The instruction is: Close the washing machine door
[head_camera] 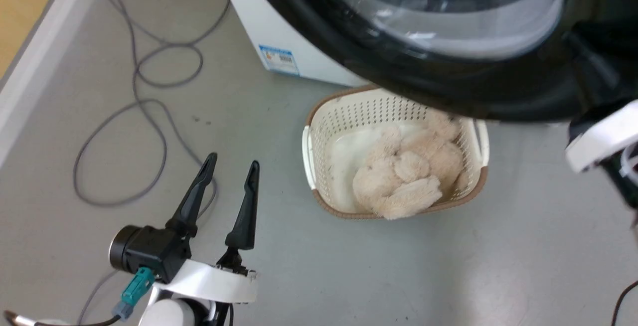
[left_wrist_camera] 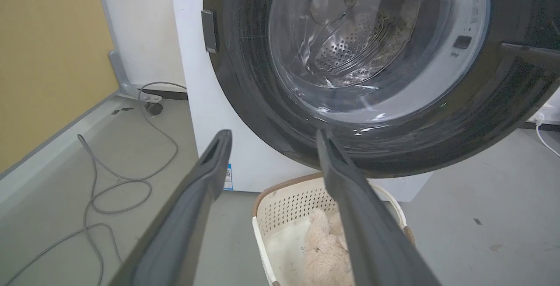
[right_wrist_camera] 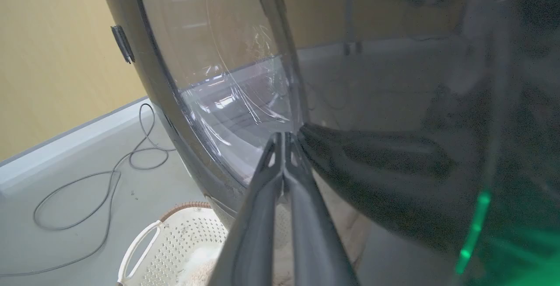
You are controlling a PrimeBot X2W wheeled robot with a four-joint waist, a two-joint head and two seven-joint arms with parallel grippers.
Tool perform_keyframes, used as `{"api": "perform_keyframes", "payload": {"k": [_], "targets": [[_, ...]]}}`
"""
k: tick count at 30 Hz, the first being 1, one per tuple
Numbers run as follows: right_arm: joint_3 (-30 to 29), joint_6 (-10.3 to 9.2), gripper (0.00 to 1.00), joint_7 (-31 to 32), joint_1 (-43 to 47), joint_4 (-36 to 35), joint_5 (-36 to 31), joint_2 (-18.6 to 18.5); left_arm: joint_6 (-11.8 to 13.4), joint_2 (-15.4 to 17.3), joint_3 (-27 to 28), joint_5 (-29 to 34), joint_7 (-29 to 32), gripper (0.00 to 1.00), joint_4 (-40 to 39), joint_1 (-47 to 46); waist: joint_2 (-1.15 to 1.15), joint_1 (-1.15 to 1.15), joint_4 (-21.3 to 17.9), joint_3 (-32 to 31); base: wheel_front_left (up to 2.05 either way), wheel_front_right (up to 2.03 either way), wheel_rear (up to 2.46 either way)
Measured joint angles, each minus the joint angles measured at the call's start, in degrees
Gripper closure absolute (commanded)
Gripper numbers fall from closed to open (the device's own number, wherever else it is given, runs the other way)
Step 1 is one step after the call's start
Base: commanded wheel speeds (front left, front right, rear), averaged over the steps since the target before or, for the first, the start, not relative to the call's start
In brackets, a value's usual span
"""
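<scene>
Floor (head_camera: 398, 276): smooth grey sheet with a dull sheen. It carries everything we list below.
Washing machine (head_camera: 264, 27): white box with flat hard panels and a small blue sticker (head_camera: 279, 59) low on its front.
Door (head_camera: 448, 91): wide round glossy black rim around a bulging clear glass bowl. The perforated steel drum shows through the bowl in the left wrist view. The door hangs in front of the machine with its lower rim over the basket. We judge it swung out and not latched.
Basket (head_camera: 307, 146): cream perforated plastic with a brown edge, on the floor just before the machine.
Soft toy (head_camera: 403, 176): pale beige and shaggy, lying inside the basket.
Cable (head_camera: 134, 67): thin grey cord looped loosely on the floor at the left.
Right tool (right_wrist_camera: 284, 139): fingers pressed together and holding nothing. The tips rest against the door's outer face, so the door lies straight ahead along the fingers. This is the nearer arm, and we judge a push along that line would swing the door home.
Left tool (head_camera: 233, 160): fingers spread wide and empty, well above the floor, well apart from the door and left of the basket.
</scene>
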Motion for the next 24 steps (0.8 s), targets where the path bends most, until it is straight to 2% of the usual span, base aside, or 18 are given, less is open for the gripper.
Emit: {"api": "perform_keyframes", "payload": {"k": [10, 16, 24], "targets": [[-6.09, 0.01, 1.0, 4.42, -10.86, 6.91, -1.44, 0.22, -0.01, -0.3, -1.0, -0.67, 0.0, 0.0, 0.01, -2.75, 0.0, 0.0, 1.71, 4.41, 0.0, 0.0, 0.0], [-11.21, 0.11, 1.0, 5.88, -16.05, 11.35, -3.07, 2.31, -0.01, -0.42, -1.32, -1.09, 0.0, 0.0, 0.11, -3.53, 0.0, 0.0, 2.42, 5.54, 0.0, 0.0, 0.0], [-13.93, 0.52, 1.0, 5.82, -17.77, 14.72, -5.6, 5.03, -0.01, -0.45, -1.27, -1.13, 0.0, 0.0, 0.55, -3.59, 0.0, 0.0, 2.67, 5.24, 0.0, 0.0, 0.0]]}}
